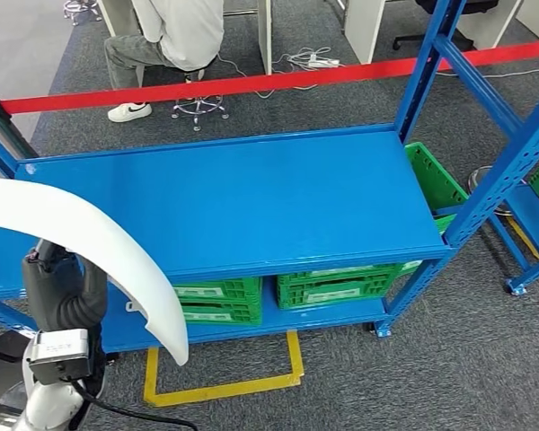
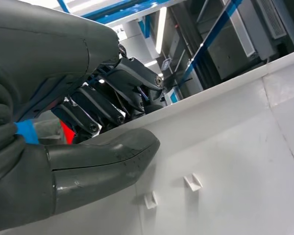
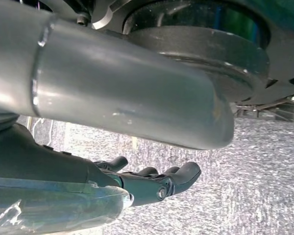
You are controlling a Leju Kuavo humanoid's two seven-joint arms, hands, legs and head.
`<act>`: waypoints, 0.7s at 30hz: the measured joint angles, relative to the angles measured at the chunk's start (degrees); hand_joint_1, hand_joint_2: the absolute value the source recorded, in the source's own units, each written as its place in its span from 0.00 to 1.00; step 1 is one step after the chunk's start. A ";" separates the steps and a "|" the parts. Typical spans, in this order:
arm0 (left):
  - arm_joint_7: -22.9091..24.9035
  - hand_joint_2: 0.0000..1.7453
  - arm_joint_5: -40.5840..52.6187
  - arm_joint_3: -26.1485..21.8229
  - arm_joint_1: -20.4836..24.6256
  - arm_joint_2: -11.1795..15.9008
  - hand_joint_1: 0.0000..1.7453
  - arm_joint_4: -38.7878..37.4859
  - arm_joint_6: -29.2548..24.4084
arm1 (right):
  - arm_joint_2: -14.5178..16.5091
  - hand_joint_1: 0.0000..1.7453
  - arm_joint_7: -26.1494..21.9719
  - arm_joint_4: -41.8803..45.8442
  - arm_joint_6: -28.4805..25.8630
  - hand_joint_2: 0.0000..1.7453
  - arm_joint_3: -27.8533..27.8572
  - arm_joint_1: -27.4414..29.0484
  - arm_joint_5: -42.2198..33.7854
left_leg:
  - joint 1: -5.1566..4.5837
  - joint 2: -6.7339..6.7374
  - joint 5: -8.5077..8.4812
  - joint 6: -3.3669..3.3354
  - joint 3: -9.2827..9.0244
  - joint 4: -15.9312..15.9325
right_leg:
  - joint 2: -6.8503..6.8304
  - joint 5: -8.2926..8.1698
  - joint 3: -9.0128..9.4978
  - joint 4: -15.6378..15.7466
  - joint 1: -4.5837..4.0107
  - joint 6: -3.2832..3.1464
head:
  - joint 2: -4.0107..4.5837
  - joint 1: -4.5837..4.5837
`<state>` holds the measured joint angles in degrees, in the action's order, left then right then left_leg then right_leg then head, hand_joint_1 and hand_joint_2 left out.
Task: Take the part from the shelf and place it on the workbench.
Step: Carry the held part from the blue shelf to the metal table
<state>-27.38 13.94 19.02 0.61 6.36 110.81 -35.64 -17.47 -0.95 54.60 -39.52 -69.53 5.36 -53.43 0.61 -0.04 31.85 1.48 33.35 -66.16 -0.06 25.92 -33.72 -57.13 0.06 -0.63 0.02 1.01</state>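
Observation:
The part (image 1: 104, 238) is a long, curved white plastic panel. My left hand (image 1: 60, 287) holds it at the lower left of the head view, just off the near left corner of the blue shelf's top (image 1: 253, 197) board. In the left wrist view the thumb and dark fingers of that hand (image 2: 101, 127) clamp the panel's edge, and the panel's white inner face (image 2: 230, 161) shows two small clips. My right hand (image 3: 112, 93) hangs over grey carpet, its fingers stretched out with nothing in them.
Green crates (image 1: 334, 285) sit on the lower shelf under the shelf's top board, and another green crate (image 1: 433, 175) stands at its right end. A blue shelf upright (image 1: 517, 153) rises at the right. Behind run a red barrier tape (image 1: 253, 83) and a seated person (image 1: 179, 31). Yellow floor marking (image 1: 219, 391) lies in front.

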 joint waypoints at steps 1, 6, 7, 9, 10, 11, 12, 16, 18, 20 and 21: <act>-0.04 1.00 0.02 0.01 0.05 0.00 0.94 0.04 0.01 | 0.00 0.00 -0.07 0.00 0.01 0.00 -0.07 -0.06 -0.01 | -0.13 0.00 -1.07 -0.37 -2.61 4.12 | 0.01 -0.27 -0.26 -0.09 -0.14 0.19 | 0.00 0.01; -0.04 1.00 0.12 -0.02 0.10 0.05 0.94 0.24 0.05 | -0.08 0.00 -0.17 0.00 -0.02 0.00 -0.37 -0.32 -0.08 | -0.60 0.05 -2.71 -1.98 -5.03 9.81 | -0.06 -1.40 -1.18 -0.37 -0.07 1.80 | 0.00 0.04; 0.01 1.00 0.17 -0.02 0.05 0.07 0.94 0.24 0.05 | -0.12 0.00 -0.17 0.01 -0.03 0.00 -0.48 -0.31 -0.14 | -0.52 0.13 -3.21 -2.34 -4.75 9.96 | -0.04 -0.62 -1.63 -0.98 -0.01 2.13 | 0.00 0.08; 0.04 1.00 0.32 -0.02 -0.05 0.06 0.94 0.24 0.03 | -0.22 0.00 -0.19 0.02 -0.03 0.00 -0.64 -0.29 -0.36 | -0.35 0.31 -4.23 -2.94 -3.82 10.16 | 0.01 3.63 -3.38 -5.36 0.17 2.65 | 0.00 0.22; 0.03 1.00 0.39 -0.02 -0.12 0.07 0.94 0.24 0.02 | -0.23 0.00 -0.23 0.02 -0.02 0.00 -0.67 -0.28 -0.48 | -0.37 0.34 -4.69 -3.12 -3.15 10.13 | 0.00 6.39 -4.53 -8.97 0.23 2.89 | 0.00 0.32; 0.02 1.00 0.45 -0.02 -0.17 0.08 0.94 0.24 0.02 | -0.24 0.00 -0.31 0.02 -0.02 0.00 -0.69 -0.28 -0.60 | -0.39 0.36 -5.17 -3.19 -2.48 10.07 | 0.00 8.50 -5.41 -12.59 0.29 3.08 | 0.00 0.35; 0.02 1.00 0.51 -0.01 -0.24 0.09 0.94 0.24 0.03 | -0.25 0.00 -0.39 0.02 -0.02 0.00 -0.72 -0.30 -0.72 | -0.41 0.36 -5.65 -3.16 -1.80 10.01 | 0.00 9.47 -5.70 -15.10 0.34 3.22 | 0.00 0.34; 0.15 1.00 0.73 0.00 -0.51 0.09 0.94 0.26 0.05 | -0.33 0.00 -0.54 0.03 -0.05 0.00 -0.98 -0.50 -1.02 | -0.42 0.32 -7.25 -2.55 0.48 9.59 | -0.01 5.48 2.31 -6.83 0.60 3.20 | 0.00 0.34; 0.32 1.00 0.88 -0.01 -0.57 0.09 0.94 0.32 0.09 | -0.40 0.00 -0.54 0.09 -0.06 0.00 -1.05 -0.72 -1.04 | -0.56 0.32 -7.96 -1.92 1.07 9.33 | 0.10 5.16 6.70 -0.14 0.53 2.92 | 0.00 0.30; 0.38 1.00 0.96 0.00 -0.67 0.09 0.94 0.37 0.14 | -0.43 0.00 -0.54 0.16 -0.06 0.00 -1.14 -0.82 -1.05 | -0.61 0.34 -8.72 -1.24 1.33 9.25 | 0.21 5.38 7.33 1.57 0.33 2.52 | 0.00 0.26; 0.37 1.00 0.96 0.01 -0.77 0.09 0.94 0.37 0.15 | -0.43 0.00 -0.54 0.17 -0.06 0.00 -1.23 -0.78 -1.08 | -0.55 0.30 -9.02 -0.93 1.44 9.23 | 0.15 5.09 6.86 1.54 0.35 2.10 | 0.00 0.28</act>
<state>-27.01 14.90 19.03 -0.17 6.45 111.19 -35.49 -17.90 -1.49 54.77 -39.58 -70.76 4.58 -54.51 0.06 0.26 22.82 0.55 34.80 -56.93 0.09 31.00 -26.86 -55.58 0.40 1.47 0.02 1.28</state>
